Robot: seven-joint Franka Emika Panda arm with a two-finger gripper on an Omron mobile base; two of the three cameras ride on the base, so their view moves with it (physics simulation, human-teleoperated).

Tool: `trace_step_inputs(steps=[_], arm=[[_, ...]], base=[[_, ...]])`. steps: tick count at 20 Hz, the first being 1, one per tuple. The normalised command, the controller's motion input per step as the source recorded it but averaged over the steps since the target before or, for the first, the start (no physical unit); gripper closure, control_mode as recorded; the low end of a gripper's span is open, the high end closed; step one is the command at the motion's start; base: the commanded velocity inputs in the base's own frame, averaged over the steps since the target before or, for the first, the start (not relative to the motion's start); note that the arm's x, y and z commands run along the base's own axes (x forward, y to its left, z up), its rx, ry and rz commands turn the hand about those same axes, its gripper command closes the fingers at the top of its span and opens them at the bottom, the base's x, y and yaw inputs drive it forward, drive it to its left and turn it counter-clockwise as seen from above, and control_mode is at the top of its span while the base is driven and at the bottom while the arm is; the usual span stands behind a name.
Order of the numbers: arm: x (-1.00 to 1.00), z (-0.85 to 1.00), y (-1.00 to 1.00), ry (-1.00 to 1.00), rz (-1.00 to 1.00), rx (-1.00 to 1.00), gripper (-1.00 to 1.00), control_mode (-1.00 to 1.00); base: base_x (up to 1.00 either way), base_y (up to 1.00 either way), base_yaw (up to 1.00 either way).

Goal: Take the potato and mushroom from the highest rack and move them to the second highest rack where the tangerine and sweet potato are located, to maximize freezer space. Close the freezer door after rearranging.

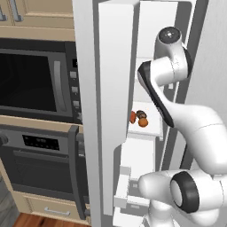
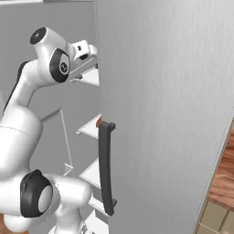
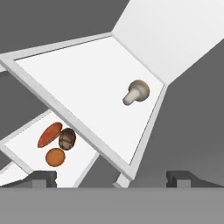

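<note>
My gripper (image 3: 113, 177) is open and empty, reaching into the freezer (image 1: 148, 26) above the highest rack (image 3: 78, 87). The pale mushroom (image 3: 136, 92) lies on its side on that rack, near its far corner, well ahead of my fingertips. On the second highest rack (image 3: 26, 151) below, the reddish sweet potato (image 3: 50, 134), the brown potato (image 3: 67, 138) and the round orange tangerine (image 3: 55, 157) sit close together. The same three pieces, sweet potato (image 1: 132, 117), potato (image 1: 141, 114) and tangerine (image 1: 142, 123), show in the left base view. The freezer door (image 2: 164, 114) stands open.
Black-fronted wall ovens (image 1: 35, 80) are left of the freezer. The door's black handle (image 2: 106, 169) and its white inner bins (image 1: 126, 190) stand close beside my arm. More white shelves (image 2: 91, 173) lie below the second rack.
</note>
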Motion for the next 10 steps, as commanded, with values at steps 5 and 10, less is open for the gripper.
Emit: trace_step_inputs(steps=[5,10], arm=[[0.54,-0.05,-0.14,0.02,0.00,0.00,-1.00,-1.00],[0.51,-0.09,-0.09,0.00,-0.01,0.00,-1.00,-1.00]], base=[[0.00,0.00,0.00],[0.00,0.00,0.00]])
